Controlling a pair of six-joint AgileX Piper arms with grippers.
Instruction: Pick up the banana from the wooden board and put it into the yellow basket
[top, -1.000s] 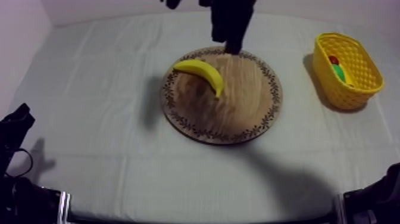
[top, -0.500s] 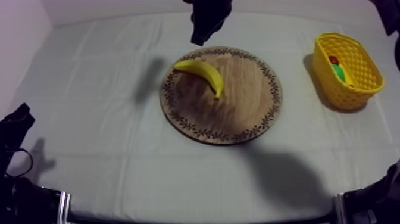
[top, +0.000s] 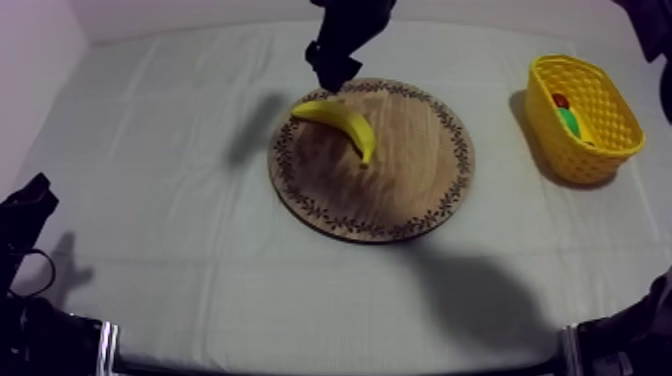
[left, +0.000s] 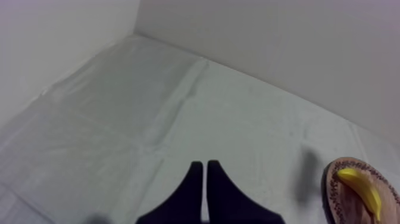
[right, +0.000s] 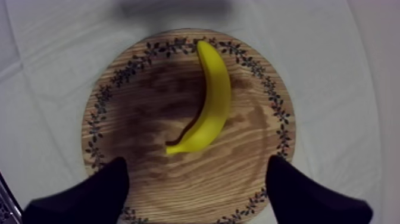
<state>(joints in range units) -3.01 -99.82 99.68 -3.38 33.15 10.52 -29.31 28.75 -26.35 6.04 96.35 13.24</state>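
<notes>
A yellow banana (top: 340, 122) lies on the round wooden board (top: 410, 170), toward its back left. My right gripper (top: 333, 70) hangs above the board's back rim, close to the banana's far end. In the right wrist view it (right: 196, 168) is open, its black fingers (right: 110, 182) spread wide on either side, with the banana (right: 211, 107) lying on the board (right: 143, 113) beyond them. The yellow basket (top: 600, 95) stands at the right of the table. My left gripper (top: 25, 215) rests low at the left, shut (left: 202, 165) on nothing.
Inside the basket lie a small red fruit (top: 561, 100) and a green fruit (top: 570, 122). The left wrist view looks over bare cloth toward the board's edge (left: 333, 190) and the banana (left: 363, 189). A wall runs along the table's back.
My right gripper has swung left along the board's back rim, come down a little toward the banana's far end, and gone from shut to wide open. The banana and left arm stayed put.
</notes>
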